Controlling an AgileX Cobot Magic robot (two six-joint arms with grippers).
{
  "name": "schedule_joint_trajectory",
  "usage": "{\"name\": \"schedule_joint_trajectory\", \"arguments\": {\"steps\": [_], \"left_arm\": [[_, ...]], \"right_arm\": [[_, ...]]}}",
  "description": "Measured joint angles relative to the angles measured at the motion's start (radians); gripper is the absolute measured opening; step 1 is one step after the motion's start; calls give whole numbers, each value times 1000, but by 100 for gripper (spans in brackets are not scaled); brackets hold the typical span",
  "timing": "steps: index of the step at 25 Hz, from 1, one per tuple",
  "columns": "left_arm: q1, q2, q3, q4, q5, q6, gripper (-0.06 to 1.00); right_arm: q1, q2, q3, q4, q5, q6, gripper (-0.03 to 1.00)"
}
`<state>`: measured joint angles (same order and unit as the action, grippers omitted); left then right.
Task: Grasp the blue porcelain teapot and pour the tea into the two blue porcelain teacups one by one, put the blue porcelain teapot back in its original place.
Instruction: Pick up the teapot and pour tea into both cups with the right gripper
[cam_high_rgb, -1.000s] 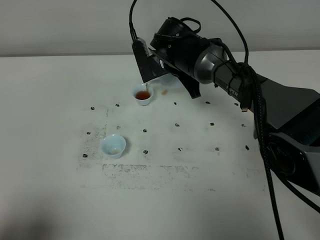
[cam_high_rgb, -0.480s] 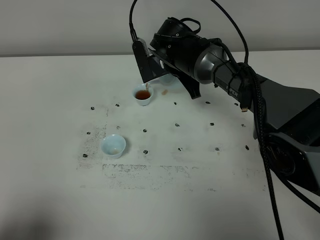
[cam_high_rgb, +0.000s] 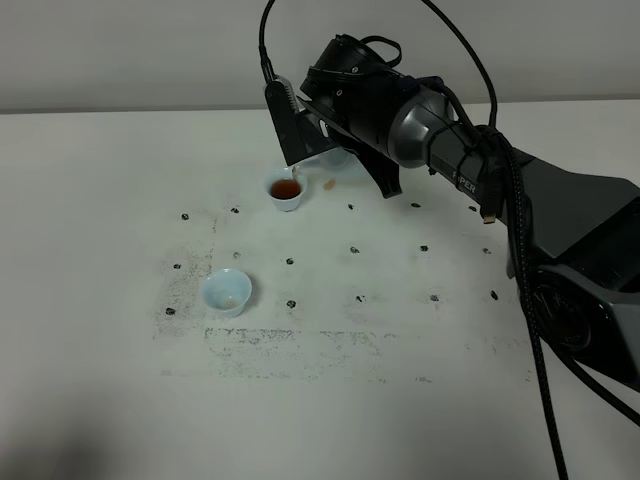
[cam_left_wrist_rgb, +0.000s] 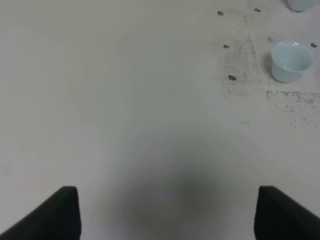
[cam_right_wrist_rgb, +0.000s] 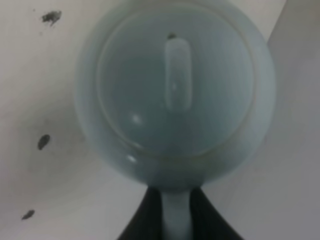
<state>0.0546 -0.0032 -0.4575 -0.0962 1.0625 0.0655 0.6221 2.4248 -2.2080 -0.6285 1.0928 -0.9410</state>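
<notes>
Blue porcelain teapot (cam_right_wrist_rgb: 175, 95), round glossy glazed body, handle between dark jaws

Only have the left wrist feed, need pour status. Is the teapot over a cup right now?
Observer: Yes. The right gripper grips the teapot by its handle, spout over the far teacup.
Operator: Anything in that cup?
Observer: Reddish-brown tea, seen from the high camera.
Operator: Spills?
Observer: One small brown spot on the table beside that cup.
</notes>
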Motion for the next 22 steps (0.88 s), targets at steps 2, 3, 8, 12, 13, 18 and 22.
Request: {"name": "schedule_joint_trajectory", "arguments": {"steps": [2,3,8,12,13,18,22], "left_arm": [[0,0,0,0,0,0,68],[0,0,0,0,0,0,68],[0,0,0,0,0,0,68],[0,0,0,0,0,1,68],[0,0,0,0,0,1,68],[0,0,0,0,0,1,68],[0,0,0,0,0,2,68]], "right_arm": [[0,0,0,0,0,0,4],[0,0,0,0,0,0,4],[0,0,0,0,0,0,4],[0,0,0,13,2,11,4],[0,0,0,23,3,21,4],[0,0,0,91,4,72,4],[-16,0,0,153,5,91,4]]}}
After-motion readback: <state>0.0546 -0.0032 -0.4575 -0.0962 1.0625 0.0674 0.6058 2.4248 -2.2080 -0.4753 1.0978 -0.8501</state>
